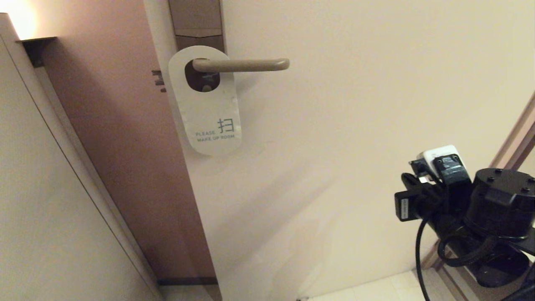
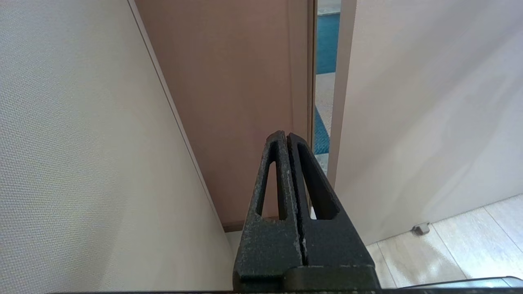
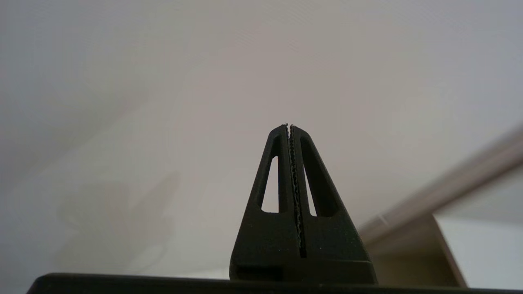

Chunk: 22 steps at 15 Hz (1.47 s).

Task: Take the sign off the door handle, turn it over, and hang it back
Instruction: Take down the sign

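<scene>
The sign (image 1: 209, 113) hangs by its oval hole on the door handle (image 1: 246, 64), white "PLEASE MAKE UP ROOM" side facing me, slightly tilted. The handle is a beige-bronze lever on a brownish lock plate (image 1: 196, 23) on the pale door. My right arm (image 1: 464, 200) sits low at the right, well below and right of the sign; its gripper (image 3: 289, 127) is shut and empty, facing the bare door. My left gripper (image 2: 284, 135) is shut and empty, pointing at the gap by the door's edge; it does not show in the head view.
The door stands ajar; its brown edge (image 1: 125, 146) carries small dark latch bolts (image 1: 159, 80). A wall (image 1: 42, 209) is at the left. A door stop (image 2: 420, 229) sits on the tiled floor (image 2: 449, 253). A door frame (image 1: 518, 142) runs at the right.
</scene>
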Motion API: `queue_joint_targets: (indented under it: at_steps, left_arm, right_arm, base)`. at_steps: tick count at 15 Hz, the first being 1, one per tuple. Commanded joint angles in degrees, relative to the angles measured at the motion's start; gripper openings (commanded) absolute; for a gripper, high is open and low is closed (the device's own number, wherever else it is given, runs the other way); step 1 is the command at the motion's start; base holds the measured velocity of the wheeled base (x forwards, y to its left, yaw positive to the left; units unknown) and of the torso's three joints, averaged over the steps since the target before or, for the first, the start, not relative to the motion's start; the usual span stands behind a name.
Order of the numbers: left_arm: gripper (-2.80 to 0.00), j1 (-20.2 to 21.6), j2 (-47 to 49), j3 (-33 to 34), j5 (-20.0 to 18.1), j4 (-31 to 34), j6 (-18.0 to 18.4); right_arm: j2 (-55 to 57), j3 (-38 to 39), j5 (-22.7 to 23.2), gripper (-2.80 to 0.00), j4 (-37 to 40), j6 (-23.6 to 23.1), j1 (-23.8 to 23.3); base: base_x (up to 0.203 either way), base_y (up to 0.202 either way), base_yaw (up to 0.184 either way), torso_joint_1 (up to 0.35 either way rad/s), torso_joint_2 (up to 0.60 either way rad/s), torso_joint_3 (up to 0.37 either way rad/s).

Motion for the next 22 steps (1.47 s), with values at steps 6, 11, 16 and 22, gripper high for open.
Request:
queue_joint_targets:
  at_steps: [6,11,16,22]
  left_arm:
    - [-2.8,0.01,0.08,0.0,-0.01,-0.01,0.02]
    - [-2.8,0.01,0.08,0.0,-0.01,-0.01,0.02]
    - [-2.8,0.01,0.08,0.0,-0.01,-0.01,0.02]
    - [-2.8,0.01,0.08,0.0,-0.01,-0.01,0.02]
  right_arm:
    - [-9.92,9.16,-0.29,-2.8,-0.17,-0.27,-7.05]
    - [-19.85,19.11,-0.76,-2.8,0.73,-0.72,-11.02]
    - [-29.44,22.03,-0.79,-2.8,2.98,-1.22,-19.22]
    - [-37.41,22.04,0.08,-2.8,8.41,-1.66,-19.39]
  base:
    - [0.0,0.0,0.0,0.0,0.0,0.0]
    - [0.0,0.0,0.0,0.0,0.0,0.0]
    - [0.0,0.0,0.0,0.0,0.0,0.0]
    - [0.0,0.0,0.0,0.0,0.0,0.0]
